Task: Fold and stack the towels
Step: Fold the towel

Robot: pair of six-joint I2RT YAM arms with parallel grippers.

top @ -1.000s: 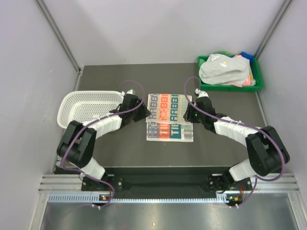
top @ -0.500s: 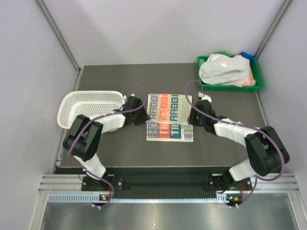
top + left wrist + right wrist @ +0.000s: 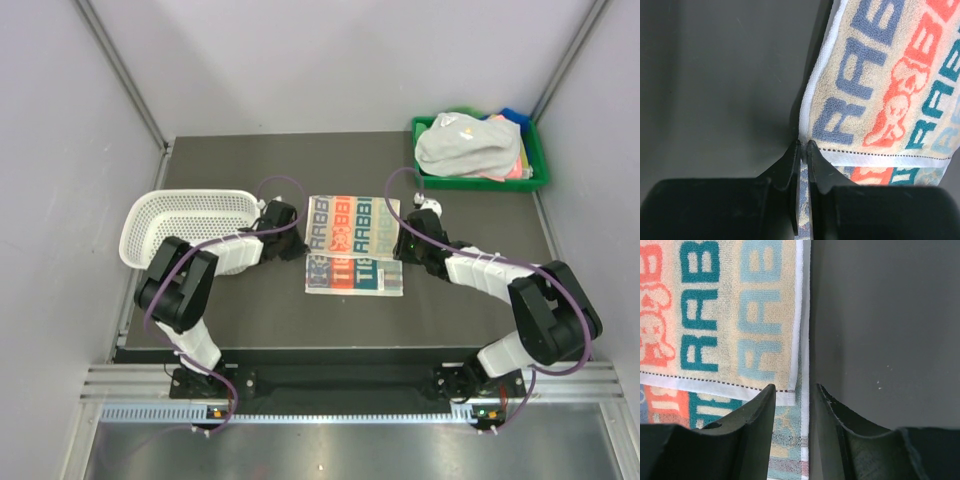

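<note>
Two hands at work: you have one at each side edge of the same towel, both low over the dark surface [image 3: 270, 312].
Far left, basket: the white perforated basket [image 3: 185, 228] rests on the surface close against your left arm. I cannot tell whether they touch.
Left hand: your left hand [image 3: 803, 146] is at the left edge of the lettered towel [image 3: 353, 245]. It is closed down to a sliver, with the towel's white hem pinched between its two black fingers [image 3: 787, 167].
Centre, towel position: the lettered towel lies flat on the surface between your two arms.
Centre, towel look: cream ground with blue, orange and teal letters. An upper layer with a dotted-stitch hem lies over a lower layer that shows along the near side.
Right hand: your right hand [image 3: 792, 390] is at the towel's right edge. Its fingers [image 3: 760, 412] stand apart with a clear gap and straddle the white hem by the corner of the upper layer. It has hold of nothing.
Far right, tray: the green tray [image 3: 478, 183] sits in the far right corner of the surface, well apart from your left hand but close to the back of your right hand.
Tray contents: a crumpled grey-white towel [image 3: 462, 150] is heaped on top. A blue towel [image 3: 514, 116] shows behind it, and a pink-orange cloth [image 3: 520, 165] shows at its right side.
</note>
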